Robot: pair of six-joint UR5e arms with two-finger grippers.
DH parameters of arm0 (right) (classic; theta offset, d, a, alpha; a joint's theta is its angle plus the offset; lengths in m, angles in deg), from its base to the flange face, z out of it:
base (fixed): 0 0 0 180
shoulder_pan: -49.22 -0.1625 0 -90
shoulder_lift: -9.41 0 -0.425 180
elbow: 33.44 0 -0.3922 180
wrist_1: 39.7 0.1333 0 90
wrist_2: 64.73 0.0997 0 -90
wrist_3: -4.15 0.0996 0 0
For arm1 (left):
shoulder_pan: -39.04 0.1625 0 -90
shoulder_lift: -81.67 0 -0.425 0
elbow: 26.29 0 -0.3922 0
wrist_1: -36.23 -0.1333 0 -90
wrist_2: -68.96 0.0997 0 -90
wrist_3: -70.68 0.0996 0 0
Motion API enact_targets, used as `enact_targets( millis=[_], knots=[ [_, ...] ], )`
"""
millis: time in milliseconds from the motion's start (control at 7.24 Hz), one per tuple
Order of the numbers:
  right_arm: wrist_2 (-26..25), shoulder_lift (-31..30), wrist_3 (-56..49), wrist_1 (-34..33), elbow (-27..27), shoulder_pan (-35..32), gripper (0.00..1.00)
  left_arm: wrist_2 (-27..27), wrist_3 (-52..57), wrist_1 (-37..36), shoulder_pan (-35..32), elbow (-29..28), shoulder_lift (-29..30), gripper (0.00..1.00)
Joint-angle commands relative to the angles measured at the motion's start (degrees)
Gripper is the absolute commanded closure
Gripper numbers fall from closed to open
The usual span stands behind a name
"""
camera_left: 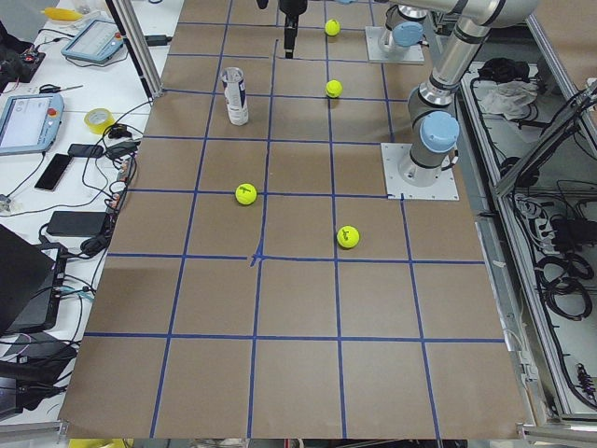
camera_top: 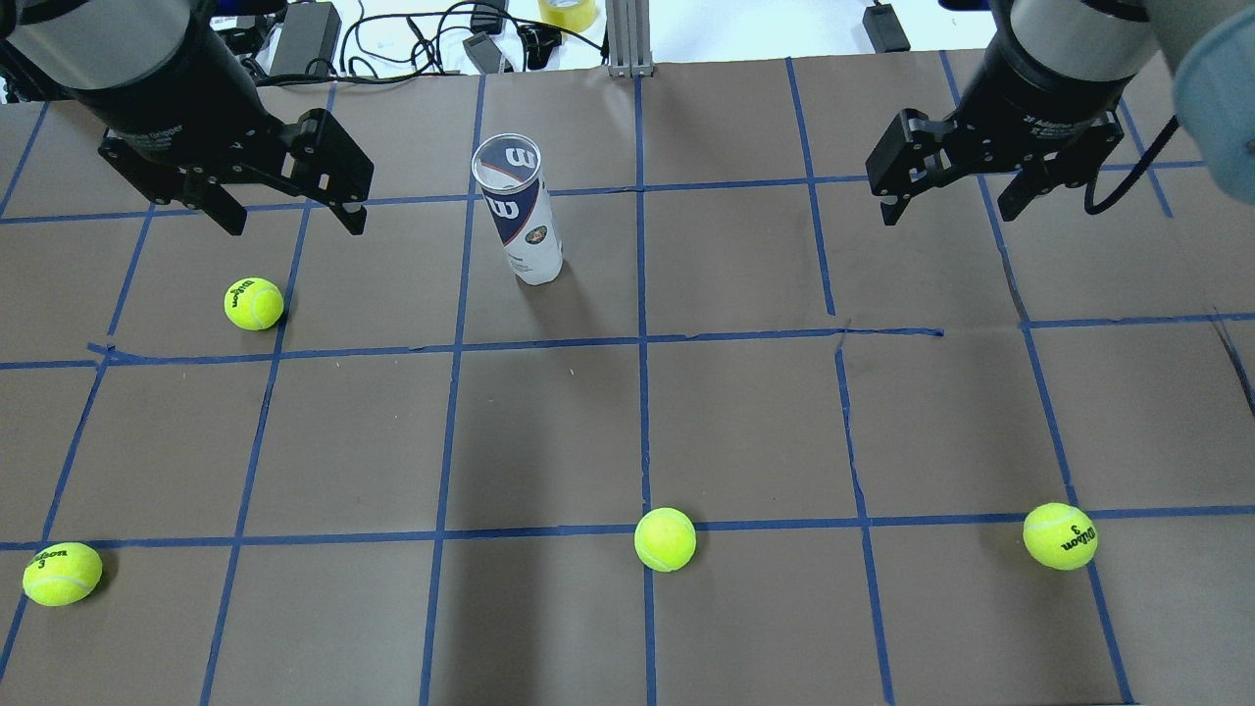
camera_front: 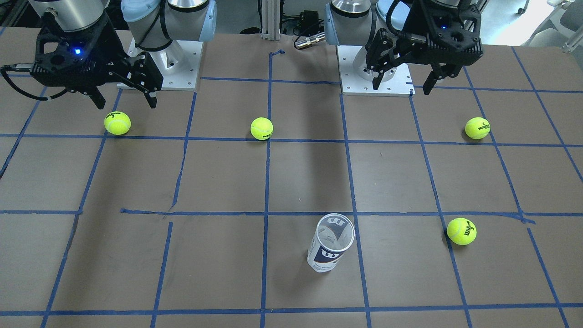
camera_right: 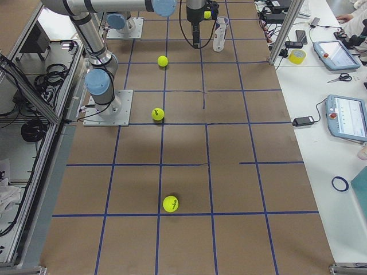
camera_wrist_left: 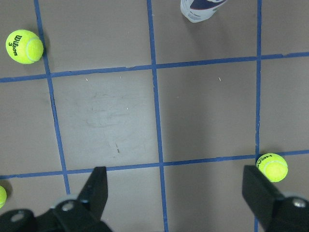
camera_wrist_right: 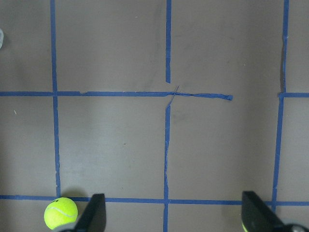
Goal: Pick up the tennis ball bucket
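The tennis ball bucket [camera_top: 522, 221] is a clear can with a white-and-navy label. It stands upright, open-topped and empty, at the far middle of the table; it also shows in the front view [camera_front: 331, 243]. Its base shows at the top of the left wrist view [camera_wrist_left: 200, 8]. My left gripper [camera_top: 292, 218] hangs open and empty above the table, to the left of the bucket and apart from it [camera_front: 401, 86]. My right gripper [camera_top: 951, 208] hangs open and empty far to the bucket's right [camera_front: 126, 104].
Several yellow-green tennis balls [camera_top: 254, 303] lie on the brown, blue-taped table: one to the left of the bucket, others along the near row [camera_top: 62, 574] [camera_top: 665, 538] [camera_top: 1060, 535]. Cables and devices [camera_top: 412, 39] lie beyond the far edge.
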Motion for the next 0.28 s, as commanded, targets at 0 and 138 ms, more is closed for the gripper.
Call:
enact_targets(
  millis=[0,138],
  knots=[
    [0.09,0.00,-0.09,0.00,0.00,0.00,0.00,-0.02,0.03,0.00,-0.04,0.05,-0.08,0.00],
    [0.09,0.00,0.00,0.00,0.00,0.00,0.00,0.24,0.21,0.00,0.05,0.05,-0.08,0.00]
  ],
)
